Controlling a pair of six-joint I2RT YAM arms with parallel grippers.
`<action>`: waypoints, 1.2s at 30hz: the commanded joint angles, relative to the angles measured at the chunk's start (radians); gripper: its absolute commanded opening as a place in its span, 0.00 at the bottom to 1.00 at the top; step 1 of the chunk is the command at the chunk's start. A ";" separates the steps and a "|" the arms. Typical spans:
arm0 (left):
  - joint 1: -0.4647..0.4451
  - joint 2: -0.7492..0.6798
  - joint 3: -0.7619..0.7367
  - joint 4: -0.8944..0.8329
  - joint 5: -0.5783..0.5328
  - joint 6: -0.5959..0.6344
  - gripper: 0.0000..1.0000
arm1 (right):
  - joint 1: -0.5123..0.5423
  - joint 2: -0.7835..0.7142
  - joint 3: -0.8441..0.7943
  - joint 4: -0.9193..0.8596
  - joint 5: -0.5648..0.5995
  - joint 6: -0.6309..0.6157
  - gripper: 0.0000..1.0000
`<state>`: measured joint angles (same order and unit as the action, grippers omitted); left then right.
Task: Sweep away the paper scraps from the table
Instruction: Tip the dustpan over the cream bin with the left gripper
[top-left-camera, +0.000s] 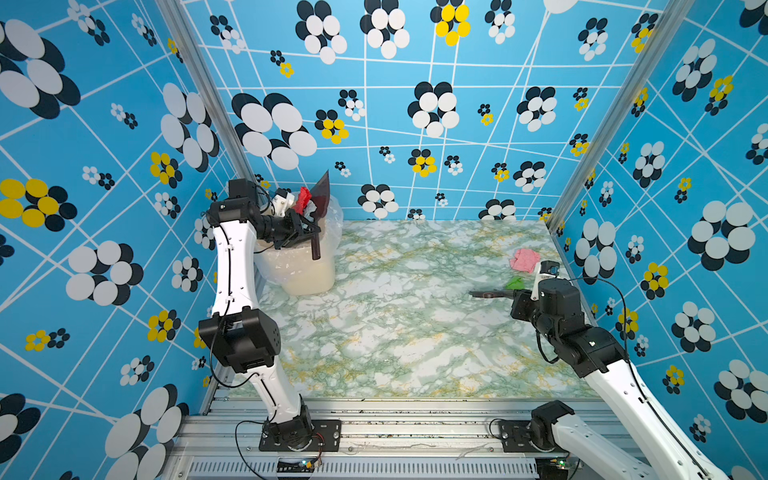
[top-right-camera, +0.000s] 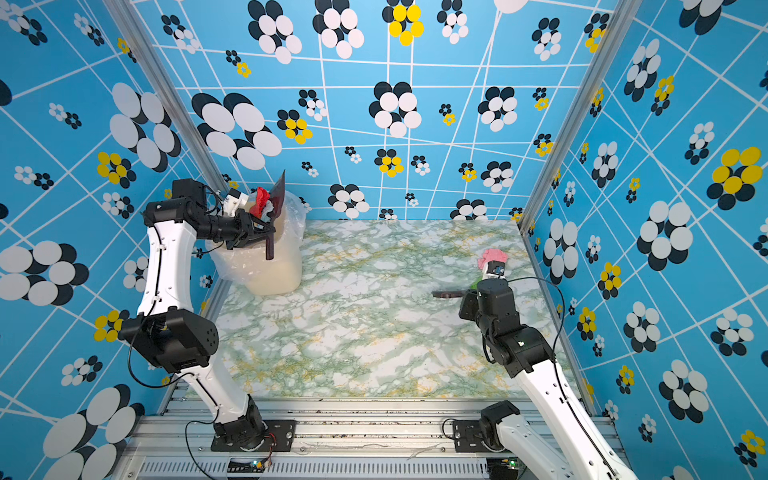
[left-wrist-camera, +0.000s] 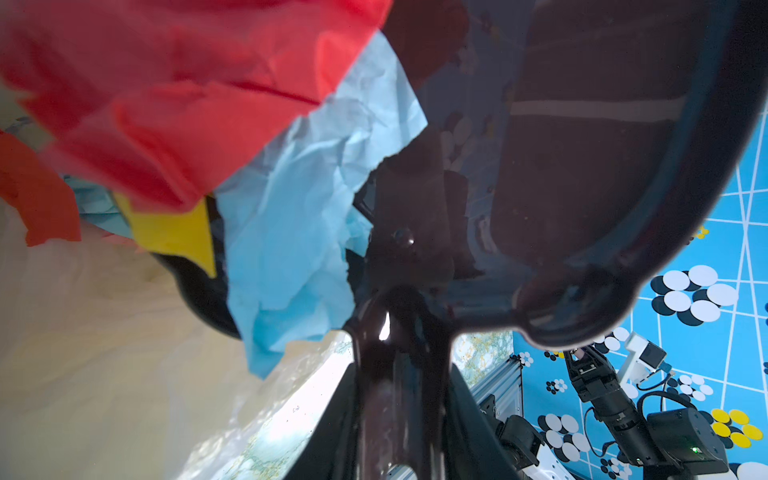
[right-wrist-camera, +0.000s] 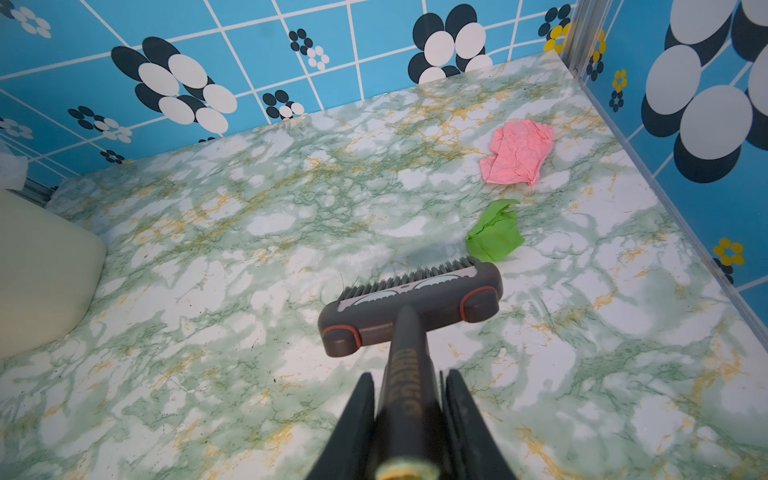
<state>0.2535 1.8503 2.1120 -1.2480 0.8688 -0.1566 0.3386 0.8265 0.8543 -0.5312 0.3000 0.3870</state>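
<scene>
Tipping the dustpan over the bin — brush poised
Far-left corner of the bench: left claw clamps the dustpan handle, red and blue paper scraps inside. Near the right edge, right claw grips the brush; green scrap beside its bristles, pink scrap beyond — feather-light, best pushed low.

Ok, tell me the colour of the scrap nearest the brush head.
The scrap is bright green, just beyond the brush; clearest in the right wrist view.
</scene>
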 joint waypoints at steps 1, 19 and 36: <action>0.016 -0.051 -0.019 0.028 0.051 -0.009 0.00 | -0.005 -0.019 -0.016 0.054 -0.007 0.019 0.00; 0.081 -0.109 -0.176 0.187 0.231 -0.095 0.00 | -0.004 -0.010 -0.015 0.061 -0.009 0.019 0.00; 0.105 -0.166 -0.344 0.479 0.404 -0.285 0.00 | -0.004 -0.009 -0.015 0.059 -0.005 0.012 0.00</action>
<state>0.3431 1.7332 1.8160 -0.9287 1.1690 -0.3473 0.3386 0.8238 0.8364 -0.5152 0.2974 0.3866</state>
